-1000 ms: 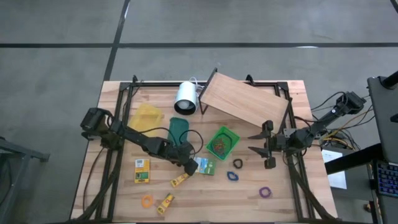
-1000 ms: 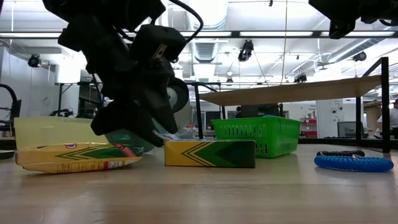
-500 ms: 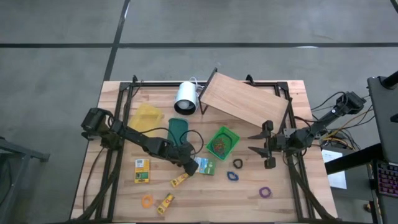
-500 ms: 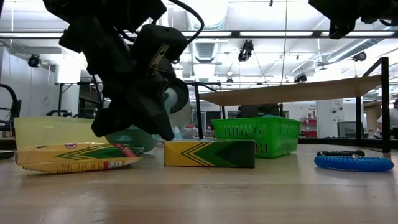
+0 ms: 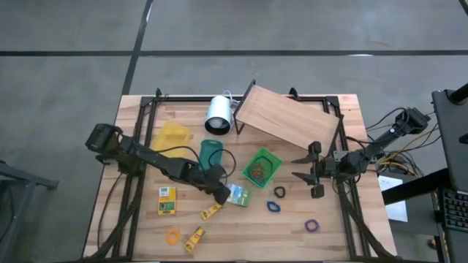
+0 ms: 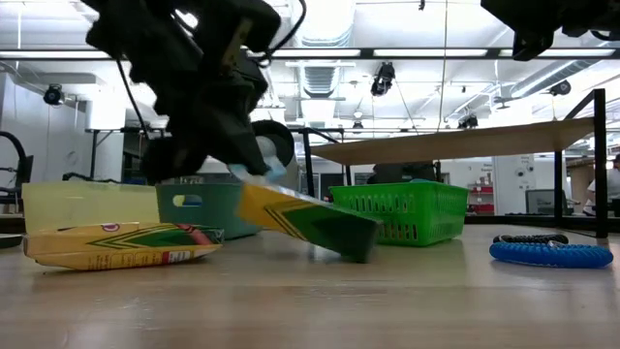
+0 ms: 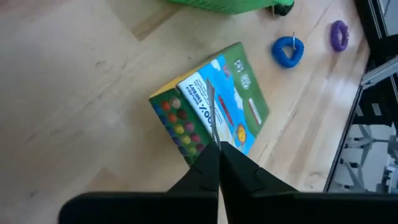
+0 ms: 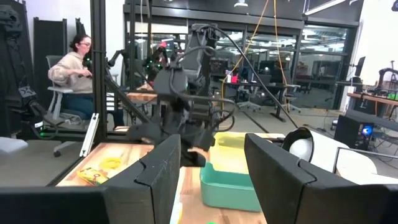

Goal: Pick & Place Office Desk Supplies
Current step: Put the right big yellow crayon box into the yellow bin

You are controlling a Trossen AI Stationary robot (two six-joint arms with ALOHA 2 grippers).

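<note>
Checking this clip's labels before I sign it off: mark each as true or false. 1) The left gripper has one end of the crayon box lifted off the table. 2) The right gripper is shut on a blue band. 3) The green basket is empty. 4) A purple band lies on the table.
1) True. The left gripper is shut on the crayon box, which tilts with its far end on the table.
2) False. The right gripper is open, holding nothing; the blue band lies on the table.
3) False. The green basket holds small items.
4) True. The purple band lies near the table's front right.
</note>
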